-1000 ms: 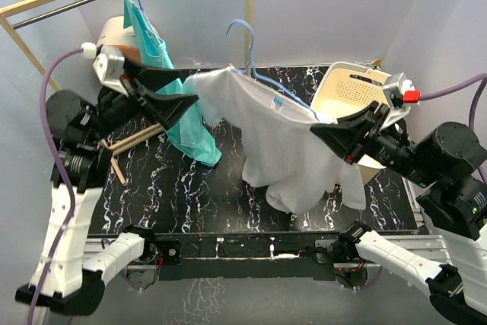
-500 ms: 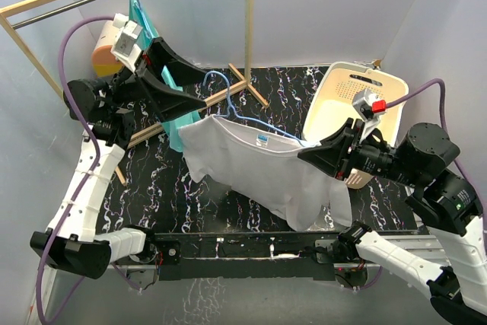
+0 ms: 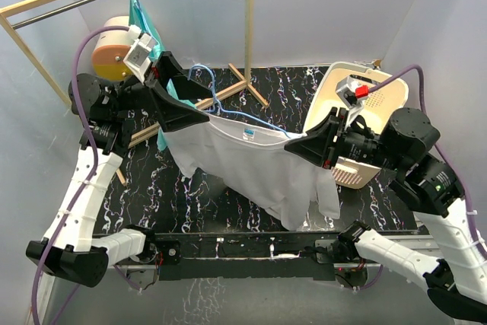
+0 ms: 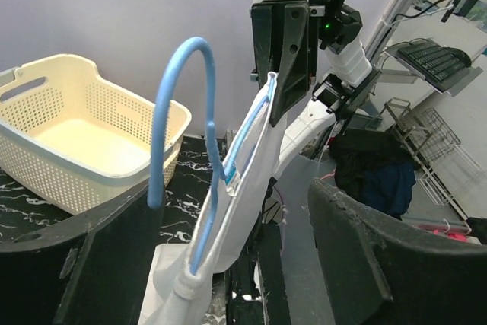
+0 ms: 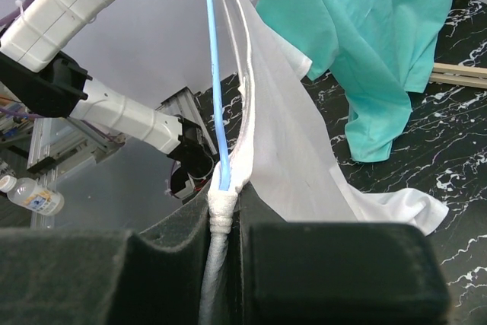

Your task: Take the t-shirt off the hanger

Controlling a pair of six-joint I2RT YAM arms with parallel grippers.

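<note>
Stretching white t-shirt (image 3: 259, 165) on blue hanger (image 4: 161, 112) across centre frame: right gripper (image 5: 226, 226) pinched shut on one shoulder, left gripper (image 4: 228, 264) gaping around the other. Next, likely: closing left, peeling fabric off.

Nothing is legible; the blue neck label (image 3: 249, 135) on the t-shirt (image 3: 259, 169) is too small.

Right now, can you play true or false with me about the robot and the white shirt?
1. The white t-shirt is on the blue hanger. True.
2. The right gripper is open. False: it is shut on the white t-shirt, with the hanger's end pinched in too.
3. The teal t-shirt lies in the basket. False: it hangs from the rail.
4. The left gripper has its jaws spread wide. True.
</note>
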